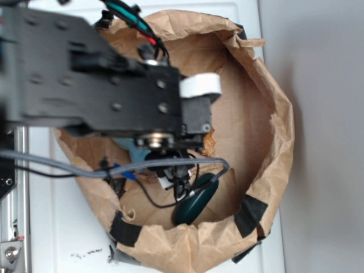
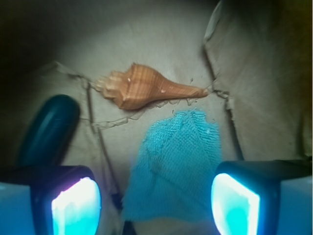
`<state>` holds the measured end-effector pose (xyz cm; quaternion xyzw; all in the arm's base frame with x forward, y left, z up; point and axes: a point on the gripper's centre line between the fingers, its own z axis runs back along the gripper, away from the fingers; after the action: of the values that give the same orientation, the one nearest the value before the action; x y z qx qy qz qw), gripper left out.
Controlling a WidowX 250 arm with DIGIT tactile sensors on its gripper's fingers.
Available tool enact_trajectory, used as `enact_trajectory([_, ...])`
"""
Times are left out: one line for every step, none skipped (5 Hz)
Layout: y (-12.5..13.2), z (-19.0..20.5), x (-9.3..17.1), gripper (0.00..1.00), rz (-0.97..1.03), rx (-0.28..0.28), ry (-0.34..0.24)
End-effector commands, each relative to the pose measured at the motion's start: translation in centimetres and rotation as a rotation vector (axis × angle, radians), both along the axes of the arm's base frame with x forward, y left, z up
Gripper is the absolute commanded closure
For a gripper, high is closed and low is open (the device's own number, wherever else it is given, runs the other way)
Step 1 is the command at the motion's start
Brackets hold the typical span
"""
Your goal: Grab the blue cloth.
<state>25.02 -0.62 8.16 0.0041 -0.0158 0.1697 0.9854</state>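
pale teal-blue terry cloth (image 2: 173,169) lies flat on the brown paper floor (image 2: 161,44); i hold my gripper (image 2: 155,203) spread wide, straddling it for descent.

Pale teal blue cloth (image 2: 176,169) lies flat, roughly triangular, nubby.
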Motion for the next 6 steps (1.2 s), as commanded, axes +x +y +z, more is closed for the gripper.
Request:
enact_trajectory([1.0, -1.1, 0.1, 0.00, -0.062, 0.011, -0.015])
enact_trajectory([1.3, -1.8, -0.3, 0.00, -0.113, 0.014, -0.014])
enact_trajectory([1.4, -2.7, -1.0, 0.00, -0.170, 0.019, 0.006])
enact_trajectory([1.4, -4.1, -2.0, 0.00, -0.206, 0.032, 0.000])
enact_trajectory([1.2, -5.1, -1.9, 0.00, -0.188, 0.041, -0.014])
enact_trajectory([1.4, -5.7, -1.3, 0.00, -0.168, 0.041, -0.008])
